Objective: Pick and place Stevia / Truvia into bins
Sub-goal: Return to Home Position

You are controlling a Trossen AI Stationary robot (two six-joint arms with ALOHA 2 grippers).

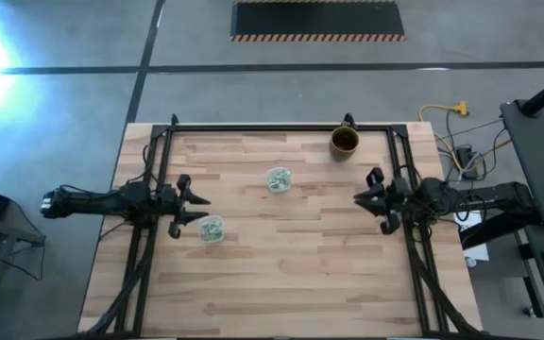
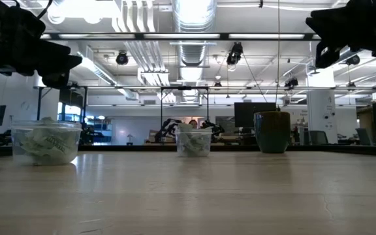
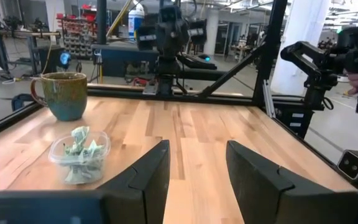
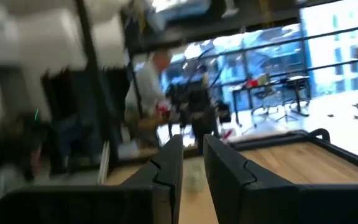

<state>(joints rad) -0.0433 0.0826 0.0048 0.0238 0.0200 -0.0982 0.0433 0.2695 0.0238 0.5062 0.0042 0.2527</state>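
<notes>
Two clear plastic cups stand upright on the wooden table, both holding crumpled pale green and white sachets. One cup (image 1: 212, 229) (image 2: 44, 142) is at the left, just beside my left gripper (image 1: 196, 210) on its near side. The other cup (image 1: 278, 178) (image 2: 193, 141) (image 3: 79, 155) stands mid-table. My left gripper (image 3: 197, 177) is open and empty, held above the table. My right gripper (image 1: 359, 199) (image 4: 192, 168) is at the right side, pointing at the table's middle, empty, with only a narrow gap between its fingers. I see no loose sachets on the table.
A brown-green mug with a handle (image 1: 345, 142) (image 2: 271, 132) (image 3: 61, 94) stands at the far edge, right of centre. A black frame rail (image 1: 281, 128) runs round the table's far and side edges. Bare wood (image 1: 291, 274) lies in the near half.
</notes>
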